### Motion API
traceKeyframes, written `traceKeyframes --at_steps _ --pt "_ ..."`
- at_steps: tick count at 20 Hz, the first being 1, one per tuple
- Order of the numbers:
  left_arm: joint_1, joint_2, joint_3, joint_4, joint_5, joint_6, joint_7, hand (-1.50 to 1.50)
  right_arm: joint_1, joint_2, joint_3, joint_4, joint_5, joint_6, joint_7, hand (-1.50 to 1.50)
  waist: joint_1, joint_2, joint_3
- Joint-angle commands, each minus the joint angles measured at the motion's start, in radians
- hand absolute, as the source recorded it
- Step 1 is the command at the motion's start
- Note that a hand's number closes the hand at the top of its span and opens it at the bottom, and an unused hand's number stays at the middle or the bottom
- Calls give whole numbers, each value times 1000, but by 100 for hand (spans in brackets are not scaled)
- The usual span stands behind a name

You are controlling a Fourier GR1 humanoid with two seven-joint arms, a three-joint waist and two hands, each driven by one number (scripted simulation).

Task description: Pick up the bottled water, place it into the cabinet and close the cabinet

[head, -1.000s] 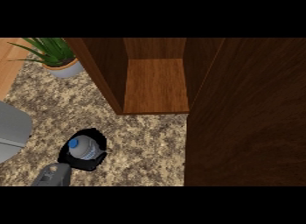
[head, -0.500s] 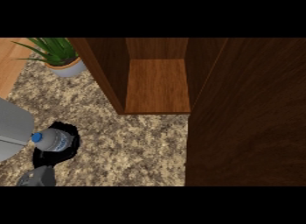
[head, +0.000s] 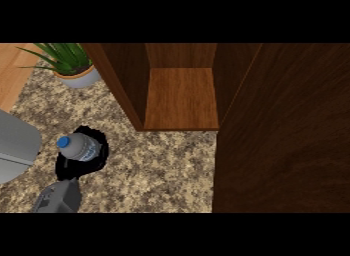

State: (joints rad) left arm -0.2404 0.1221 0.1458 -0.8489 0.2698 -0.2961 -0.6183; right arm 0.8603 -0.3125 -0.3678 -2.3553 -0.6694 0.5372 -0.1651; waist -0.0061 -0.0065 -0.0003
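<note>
Head view: one black hand (head: 74, 167) came in from the lower left on a grey forearm (head: 57, 198); which of the robot's hands it was could not be told from its place alone, though by position I took it for the left. Its fingers were curled round the bottled water (head: 80, 147), blue cap up, held over the granite counter (head: 156, 170), left of the cabinet (head: 179, 97). The other hand did not show at all.

Step in hand, as judged: bottle grasped, carry toward the cabinet just beginning. The next move called for swinging the bottle right and up onto the wooden shelf (head: 182, 100), clearing the cabinet's left wall, then releasing and shutting the door (head: 289, 130).

Hidden or unclear: the bottle's lower body was covered by the fingers, so contact with the counter couldn't be told. The door ran off the right edge. A grey object (head: 8, 145) at far left was cut off and unidentified. A potted plant (head: 67, 62) stood at the upper left.
</note>
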Motion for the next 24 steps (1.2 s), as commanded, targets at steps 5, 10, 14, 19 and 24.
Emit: traceKeyframes --at_steps 5,10,14,19,24 --pt "-15 -119 -129 -255 -11 205 200 150 37 5 -23 -182 -116 -41 62 -150 -2 -1 0" --pt "-62 -121 -252 -335 -1 379 259 150 55 15 -37 -153 -98 3 38 -150 -13 1 0" --pt "-99 -121 -371 -330 35 517 236 150 7 10 -2 -172 -88 -49 78 -150 -13 5 -1" --pt "-158 -120 -430 -354 8 647 317 150 -16 -33 -48 -100 -141 -28 59 -150 -17 6 -1" --pt "-258 -119 -403 -264 -56 772 379 150 18 -23 -37 -141 -154 -24 41 -150 -42 7 -1"
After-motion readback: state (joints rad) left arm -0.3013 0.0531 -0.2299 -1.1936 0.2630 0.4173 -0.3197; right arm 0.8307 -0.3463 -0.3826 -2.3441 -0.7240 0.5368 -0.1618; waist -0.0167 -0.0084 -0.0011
